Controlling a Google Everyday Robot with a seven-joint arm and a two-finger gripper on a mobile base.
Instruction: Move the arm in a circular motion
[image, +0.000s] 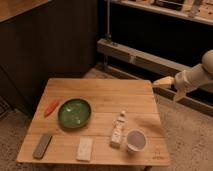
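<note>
The white arm (196, 76) reaches in from the right edge, its tan hand (162, 82) pointing left and hanging just off the far right corner of the wooden table (100, 95), above the floor. The hand is spread open. A green bowl (74, 112), bottle (118, 131) and cup (136, 140) sit well below and left, seemingly clear of a circular sweep.

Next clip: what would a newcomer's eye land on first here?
Probably the white arm entering from the right edge, its tan gripper hanging just off the wooden table's far right corner. Next, the green bowl at the table's left, an orange carrot beside it.
</note>
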